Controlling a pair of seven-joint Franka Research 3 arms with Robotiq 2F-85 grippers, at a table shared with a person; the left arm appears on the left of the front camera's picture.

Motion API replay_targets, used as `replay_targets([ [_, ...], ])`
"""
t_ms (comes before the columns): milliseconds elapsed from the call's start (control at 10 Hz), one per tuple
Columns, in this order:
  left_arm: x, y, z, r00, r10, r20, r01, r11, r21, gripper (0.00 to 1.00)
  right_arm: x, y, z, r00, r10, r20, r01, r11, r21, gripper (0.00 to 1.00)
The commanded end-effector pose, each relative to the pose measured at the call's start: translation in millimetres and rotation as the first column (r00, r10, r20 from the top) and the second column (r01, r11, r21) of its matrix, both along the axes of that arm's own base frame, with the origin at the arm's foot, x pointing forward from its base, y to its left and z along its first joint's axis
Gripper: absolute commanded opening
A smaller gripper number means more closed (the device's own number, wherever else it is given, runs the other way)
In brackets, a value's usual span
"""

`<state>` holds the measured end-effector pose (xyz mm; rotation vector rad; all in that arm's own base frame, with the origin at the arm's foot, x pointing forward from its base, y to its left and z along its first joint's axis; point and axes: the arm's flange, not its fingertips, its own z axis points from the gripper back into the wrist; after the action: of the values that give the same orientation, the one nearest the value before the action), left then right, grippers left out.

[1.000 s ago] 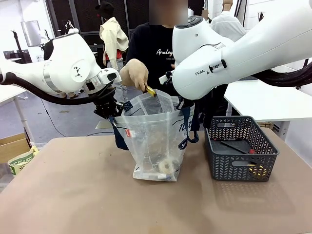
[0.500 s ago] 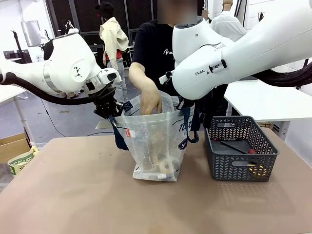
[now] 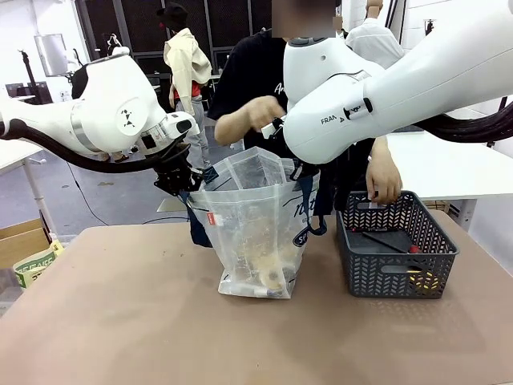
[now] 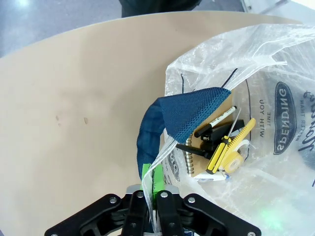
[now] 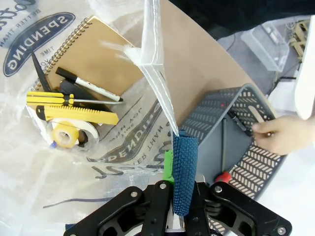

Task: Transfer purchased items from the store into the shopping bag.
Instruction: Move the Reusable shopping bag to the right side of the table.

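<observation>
**Shopping bag hung open between both grippers, goods lying at its bottom**

The shopping bag (image 3: pixel 252 233) stands on the brown table (image 3: pixel 120 321), near the middle, its mouth spread between the two arms. At its bottom lie the purchased items: a spiral notebook (image 5: pixel 93 59) with a black marker (image 5: pixel 88 84) across it, a yellow-handled screwdriver (image 5: pixel 64 100), a yellow utility knife (image 5: pixel 78 115) and a roll of tape (image 5: pixel 64 135).

The left gripper (image 4: pixel 150 194) has its jaws pressed together on the bag's rim. The plastic film and the end of a navy strap handle (image 4: pixel 187 115) run down between the green pads, and the rest of the bag hangs beyond the fingertips. The right gripper (image 5: pixel 178 191) pinches the other navy strap (image 5: pixel 184 172), which stands upright between its fingers, with the bag's plastic edge rising just above it. From the front, the left gripper sits at the bag's left upper corner.

Just to the right of the bag, apart from it, sits a dark grey mesh basket (image 3: pixel 397 277) with a red-handled tool (image 5: pixel 224 174) in it. One hand (image 3: pixel 385 180) of the person reaches in at its far rim; the other hand (image 3: pixel 260 112) is raised above the bag's mouth
</observation>
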<state>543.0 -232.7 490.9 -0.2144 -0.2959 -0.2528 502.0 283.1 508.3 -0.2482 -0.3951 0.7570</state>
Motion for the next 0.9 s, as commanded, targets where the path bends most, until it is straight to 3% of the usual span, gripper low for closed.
replay_targets([
  [0,0.8,2.3,1.5,1.000,0.004,0.003,-0.004,1.000,0.000,0.00,0.7,-1.8,0.8,1.000,-0.003,0.002,0.003,1.000,0.000,0.00],
  [800,0.8,2.3,1.5,1.000,0.004,0.003,-0.004,1.000,0.000,0.00,0.7,-1.8,0.8,1.000,-0.003,0.002,0.003,1.000,0.000,0.00],
])
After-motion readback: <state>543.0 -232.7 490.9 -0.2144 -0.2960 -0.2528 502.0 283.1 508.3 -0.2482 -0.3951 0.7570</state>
